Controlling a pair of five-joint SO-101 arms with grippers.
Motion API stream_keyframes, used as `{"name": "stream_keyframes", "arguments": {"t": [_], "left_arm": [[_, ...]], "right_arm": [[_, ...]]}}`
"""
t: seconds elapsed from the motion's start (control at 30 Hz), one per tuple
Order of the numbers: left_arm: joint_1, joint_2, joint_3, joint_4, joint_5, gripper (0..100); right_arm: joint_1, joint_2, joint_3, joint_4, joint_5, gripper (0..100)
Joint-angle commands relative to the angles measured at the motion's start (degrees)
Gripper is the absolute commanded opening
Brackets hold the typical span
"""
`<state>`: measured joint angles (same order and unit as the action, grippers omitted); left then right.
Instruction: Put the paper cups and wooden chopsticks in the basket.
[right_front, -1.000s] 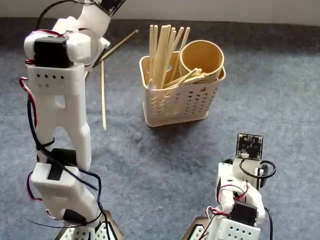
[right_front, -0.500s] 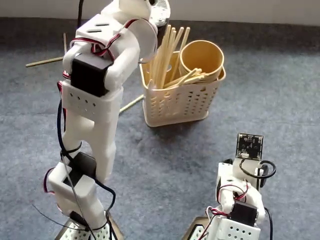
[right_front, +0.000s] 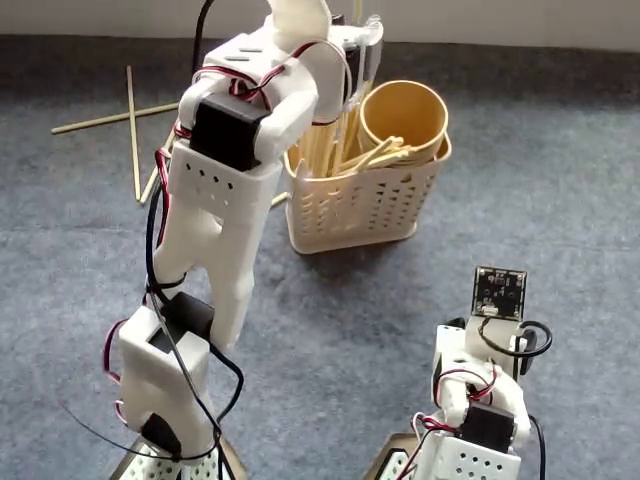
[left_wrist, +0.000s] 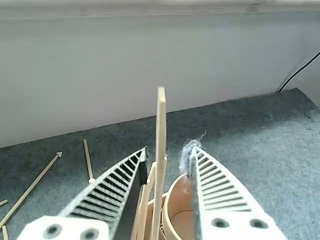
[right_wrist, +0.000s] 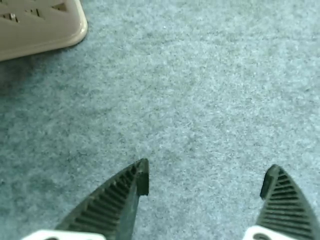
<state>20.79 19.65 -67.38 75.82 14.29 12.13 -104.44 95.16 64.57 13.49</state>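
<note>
I am holding my left gripper (left_wrist: 168, 152) over the basket (right_front: 350, 205), at its far side, with the fingers parted by a moderate gap. One chopstick (left_wrist: 161, 150) is standing upright between them, closer to the dark finger. It may be leaning on that finger, though I cannot tell from here, and the two fingers are not pinching it together. Its lower end is dropping down among the other sticks (right_front: 350, 130) that are standing in the basket. A cup (right_front: 405, 115) is sitting in the basket's other half, mouth up, with a few flat sticks lying across the rim just beside it. From my left wrist, the cup's edge is showing just under the light finger.

Loose chopsticks (right_front: 131, 130) are lying on the carpet (right_front: 550, 200) off to my left of the basket, one of them reaching right up to its side, two of them crossing near their far ends.

I am keeping my right gripper (right_wrist: 207, 175) low over bare carpet, fingers spread wide and holding nothing. A corner of the basket is showing beyond it, well apart.
</note>
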Motion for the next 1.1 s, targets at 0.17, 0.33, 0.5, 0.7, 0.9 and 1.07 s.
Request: {"name": "stream_keyframes", "arguments": {"t": [0.17, 0.33, 0.5, 0.7, 0.9, 1.07], "left_arm": [[-7.87, -0.66, -1.63, 2.73, -3.78, 14], [-27.03, 0.04, -3.65, 8.09, -6.59, 13], [-42.42, 1.89, 7.25, 11.16, -19.52, 13], [-38.37, 10.33, 27.3, 11.34, -24.53, 13], [-20.97, 15.16, 31.87, 17.41, -21.8, 16], [-17.54, 17.1, 32.04, 19.69, -24.79, 23]], "right_arm": [[-0.48, -0.48, 6.2, -1.1, 0.62, 34.7], [-0.48, -0.48, 6.2, -1.1, 0.62, 34.7], [-0.48, -0.48, 6.2, -1.1, 0.62, 34.7], [-0.48, -0.48, 6.2, -0.92, 0.62, 34.7], [-0.48, -0.48, 6.2, -0.84, 0.62, 34.7], [-0.48, -0.48, 6.2, -0.75, 0.7, 34.7]]}}
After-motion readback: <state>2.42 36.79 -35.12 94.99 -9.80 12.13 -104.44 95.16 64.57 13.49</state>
